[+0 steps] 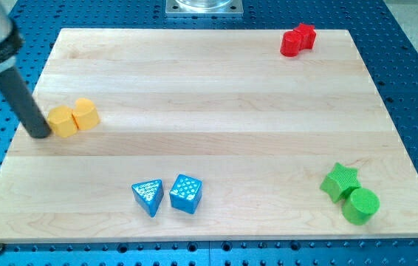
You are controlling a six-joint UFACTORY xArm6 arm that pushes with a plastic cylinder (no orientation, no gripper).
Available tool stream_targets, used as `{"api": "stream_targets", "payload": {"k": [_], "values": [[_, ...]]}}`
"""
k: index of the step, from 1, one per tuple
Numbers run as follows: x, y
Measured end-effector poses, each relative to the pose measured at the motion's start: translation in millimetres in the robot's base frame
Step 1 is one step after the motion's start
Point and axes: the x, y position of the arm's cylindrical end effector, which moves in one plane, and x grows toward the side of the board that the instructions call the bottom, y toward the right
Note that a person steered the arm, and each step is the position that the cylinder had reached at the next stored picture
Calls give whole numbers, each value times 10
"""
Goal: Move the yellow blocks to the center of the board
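Resting on the board, my tip touches the yellow blocks.

All that shows of me is a straight, round rod, dark grey to near black, with a dull matt surface that carries a faint pale sheen along one side. Above it sits a much wider cylindrical collar, grey with a lighter rim, cut off by the view's top left corner. My tip ends blunt and flat. No cables, screws or markings can be made out.
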Motion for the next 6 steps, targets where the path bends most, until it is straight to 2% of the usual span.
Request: {"api": "stream_targets", "payload": {"k": [1,2,3,4,5,6], "values": [[-1,30],[-16,561],[-333,1165],[-849,1691],[-943,1645],[-873,1116]]}}
